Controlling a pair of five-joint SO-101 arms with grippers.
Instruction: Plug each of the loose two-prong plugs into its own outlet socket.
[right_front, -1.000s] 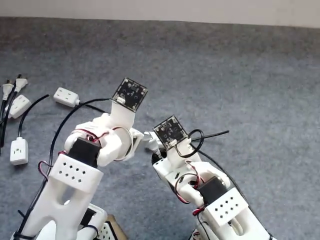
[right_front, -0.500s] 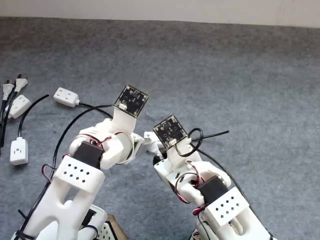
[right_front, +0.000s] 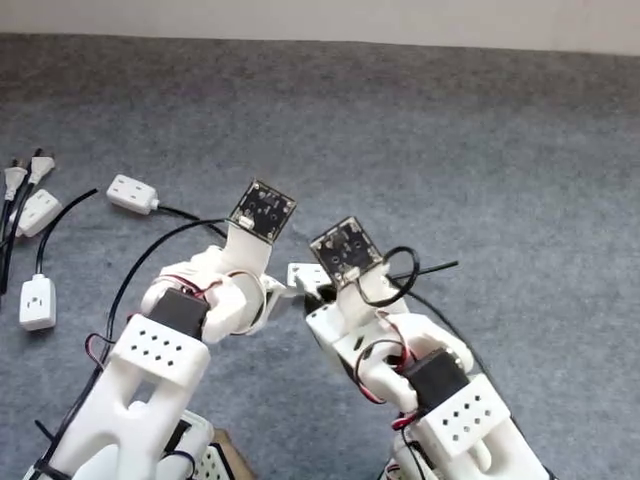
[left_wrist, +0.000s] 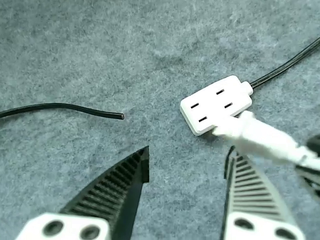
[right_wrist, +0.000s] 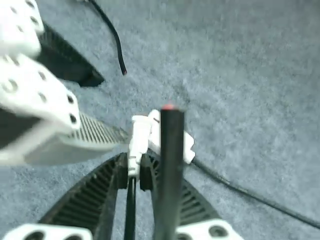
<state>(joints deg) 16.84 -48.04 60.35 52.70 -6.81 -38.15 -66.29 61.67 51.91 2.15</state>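
High view first: where is the socket that is being worked on?

The white outlet socket (right_front: 300, 272) lies on the grey worktop (right_front: 500, 150), between the heads of the two arms.

What does the left wrist view show?

The left pincer (left_wrist: 188, 152) hangs over the worktop near that socket. Its ribbed black fingers (left_wrist: 127, 182) are well apart with nothing between them. The socket lies face up with its slots showing, and a black cord (left_wrist: 285, 65) leaves its far end.

Who has the plug?

The right pincer (right_wrist: 134, 167) is clamped on a white two-prong plug (right_wrist: 136, 135), gripping it behind the head. In the left wrist view the plug comes in at a slant and its nose touches the socket's near edge. Whether the prongs are in any slot, I cannot tell.

Is anything else close by?

A loose black cable end (left_wrist: 75, 106) lies on the worktop, apart from the socket. In the right wrist view, one finger of the left pincer sits just beside the held plug.

And the rest of the set?

It sits along the left edge of the high view. There is a second socket (right_front: 132, 193) with its cord, a third socket (right_front: 38, 212), and a fourth socket (right_front: 38, 302) nearer the arm bases. A loose plug (right_front: 15, 178) and a neighbour plug (right_front: 42, 166) lie side by side. All of them are well apart from both pincers.
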